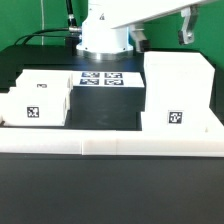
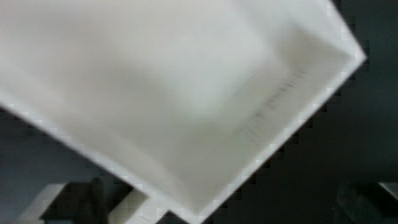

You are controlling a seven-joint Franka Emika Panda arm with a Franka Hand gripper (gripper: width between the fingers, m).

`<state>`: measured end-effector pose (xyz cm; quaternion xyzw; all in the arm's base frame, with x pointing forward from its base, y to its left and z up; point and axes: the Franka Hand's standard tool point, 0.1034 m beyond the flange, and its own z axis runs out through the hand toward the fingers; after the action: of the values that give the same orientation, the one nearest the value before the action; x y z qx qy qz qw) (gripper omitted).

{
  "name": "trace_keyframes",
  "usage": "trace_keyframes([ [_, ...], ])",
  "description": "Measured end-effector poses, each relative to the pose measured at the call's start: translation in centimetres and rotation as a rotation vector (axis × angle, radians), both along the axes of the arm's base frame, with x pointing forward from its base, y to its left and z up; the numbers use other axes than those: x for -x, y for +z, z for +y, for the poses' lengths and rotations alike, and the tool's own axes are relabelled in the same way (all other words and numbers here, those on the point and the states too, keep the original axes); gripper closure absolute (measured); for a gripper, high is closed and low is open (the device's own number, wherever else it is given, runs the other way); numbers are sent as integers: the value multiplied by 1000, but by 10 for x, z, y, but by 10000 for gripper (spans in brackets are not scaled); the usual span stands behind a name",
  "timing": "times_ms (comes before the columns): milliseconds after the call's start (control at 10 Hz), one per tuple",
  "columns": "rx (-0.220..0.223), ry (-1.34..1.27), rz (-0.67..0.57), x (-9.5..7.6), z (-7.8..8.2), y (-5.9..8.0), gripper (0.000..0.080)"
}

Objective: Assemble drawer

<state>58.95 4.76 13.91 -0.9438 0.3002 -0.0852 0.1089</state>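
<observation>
The tall case (image 1: 176,90) stands on the black counter (image 1: 105,112) at the exterior view's right; two trays sit well apart from it at the left, with the marker board (image 1: 100,77) between them; the tool (image 1: 187,27) hangs above the case; it is open; the wrist view is blurred white, probably the case.

Black table (image 1: 105,112) carries a tall white drawer case (image 1: 178,90), upright at the exterior view's right. Two low trays (image 1: 38,100) sit close together at its left. The marker board (image 1: 100,77) lies flat between them, rearward. A white rail (image 1: 110,146) runs along the near edge.
</observation>
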Motion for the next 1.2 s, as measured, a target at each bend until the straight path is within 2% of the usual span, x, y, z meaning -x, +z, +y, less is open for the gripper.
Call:
trace_keyframes([
  [200,49,154,-42,-1,-20,0,150],
  [300,57,175,-43,-1,-19,0,150],
  [500,127,410,-71,1,-26,-2,150],
  [700,242,731,-85,16,-65,-12,150],
  [900,269,781,-78,26,-94,-19,150],
  [1000,286,783,-75,34,-113,-25,150],
  [1100,280,760,-61,41,-126,-32,150],
  [1200,280,752,-59,40,-127,-32,150],
])
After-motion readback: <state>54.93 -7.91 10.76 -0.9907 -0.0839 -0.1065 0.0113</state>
